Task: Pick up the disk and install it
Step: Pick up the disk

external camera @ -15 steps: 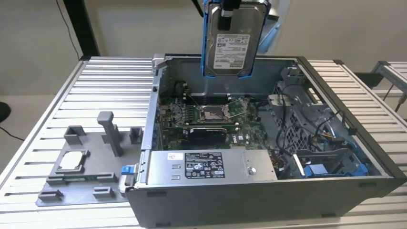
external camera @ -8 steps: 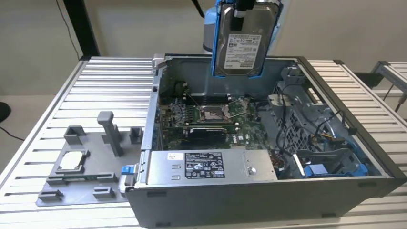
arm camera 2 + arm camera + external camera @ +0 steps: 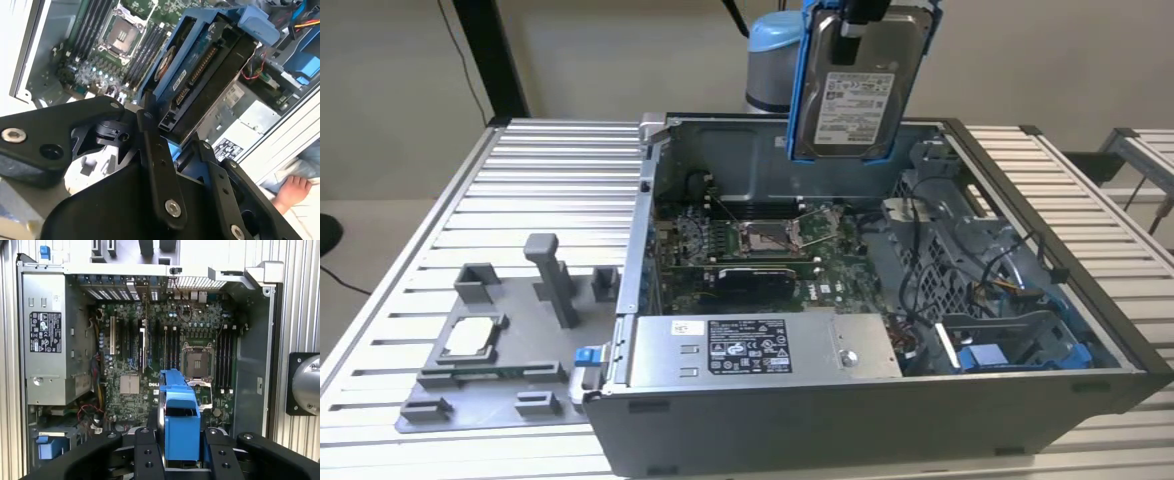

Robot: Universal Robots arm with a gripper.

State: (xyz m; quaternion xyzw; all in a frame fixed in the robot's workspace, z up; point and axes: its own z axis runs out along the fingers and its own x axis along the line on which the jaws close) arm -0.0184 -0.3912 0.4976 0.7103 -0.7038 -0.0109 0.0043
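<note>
The disk (image 3: 854, 90), a silver-grey drive with a white label in a bright blue frame, hangs upright above the back of the open computer case (image 3: 650, 230). My gripper (image 3: 861, 12) is shut on its top edge. In the first wrist view the blue frame (image 3: 181, 415) sits between my two black fingers (image 3: 145, 452), over the motherboard near the processor socket (image 3: 196, 364). In the second wrist view the disk (image 3: 200, 85) points down toward the case, with my gripper (image 3: 182, 150) clamped on its end.
Inside the case lie a grey power supply (image 3: 747, 345), the motherboard (image 3: 761, 240), cables and a blue drive bay (image 3: 1001, 355). A grey fixture plate (image 3: 520, 375) carrying a small silver chip (image 3: 470, 337) rests on the slatted table at the exterior view's left. A person's hand (image 3: 290, 192) is beside the case.
</note>
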